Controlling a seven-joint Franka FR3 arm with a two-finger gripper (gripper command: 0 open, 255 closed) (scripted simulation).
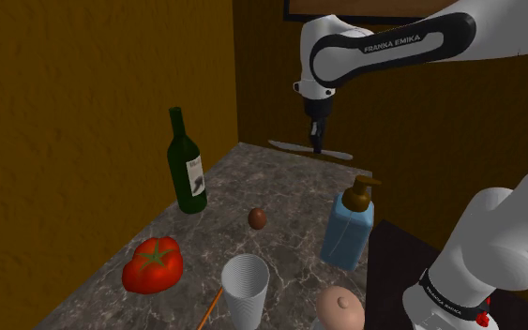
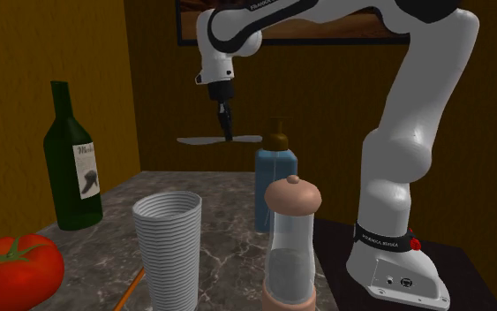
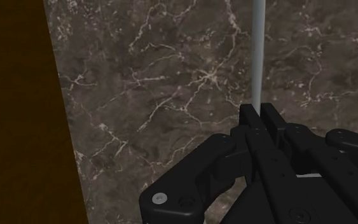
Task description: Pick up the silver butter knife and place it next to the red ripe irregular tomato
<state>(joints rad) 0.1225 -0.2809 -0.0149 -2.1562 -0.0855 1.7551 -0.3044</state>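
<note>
My black gripper hangs above the far end of the marble counter, shut on a thin silver butter knife that lies level, well above the surface. The second exterior view shows the same gripper clasping the knife near its middle. In the wrist view the knife's grey blade sticks out past the closed fingers over the marble. The red tomato with a green stem sits at the near end of the counter, at the shoulder view's lower left, and its edge shows as the tomato in the second exterior view.
On the counter stand a green wine bottle, a small brown egg-like object, a blue soap dispenser, a ribbed white cup, a pencil and a shaker. Brown walls close off the far side and corner.
</note>
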